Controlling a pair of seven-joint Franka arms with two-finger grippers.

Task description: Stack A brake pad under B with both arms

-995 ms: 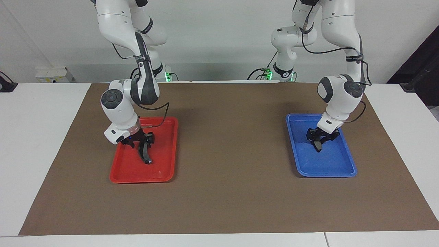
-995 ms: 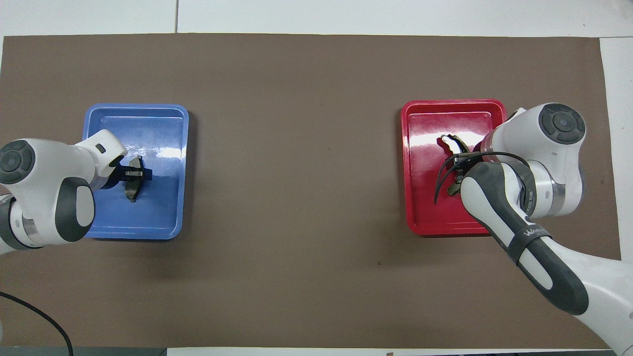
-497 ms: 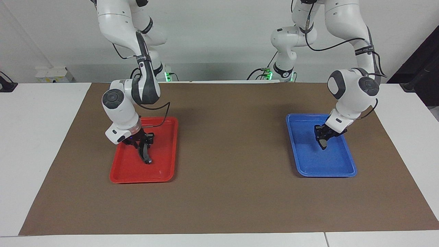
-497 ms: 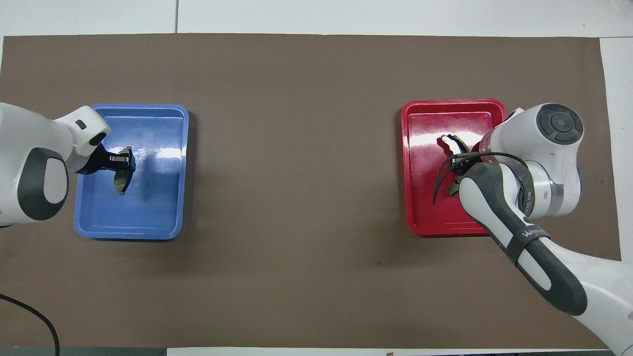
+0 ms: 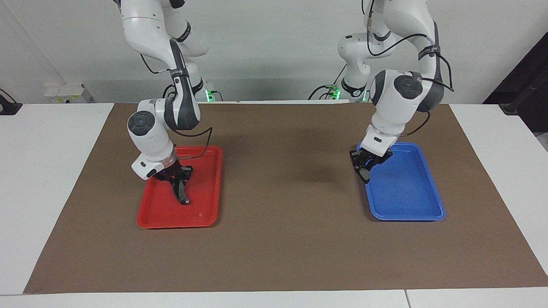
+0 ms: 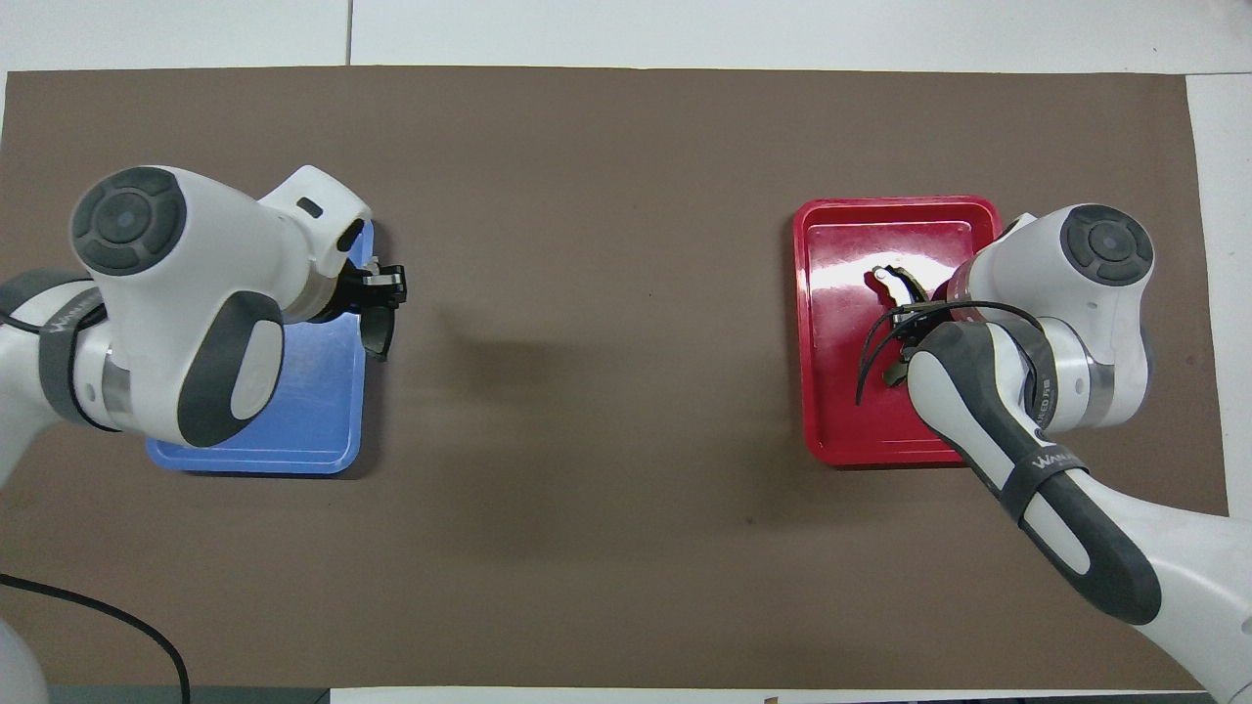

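— Grey A brake pad (image 5: 364, 173) hangs clamped in the left claw (image 5: 363, 169) over the blue tray (image 5: 406, 192) rim!
— Right claw (image 5: 179, 182) grips B (image 5: 181, 191) over the red tray (image 5: 201, 205).

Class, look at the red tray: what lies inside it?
The curved black brake piece stands in the red tray, gripped by the right gripper. The arm hides part of the tray.
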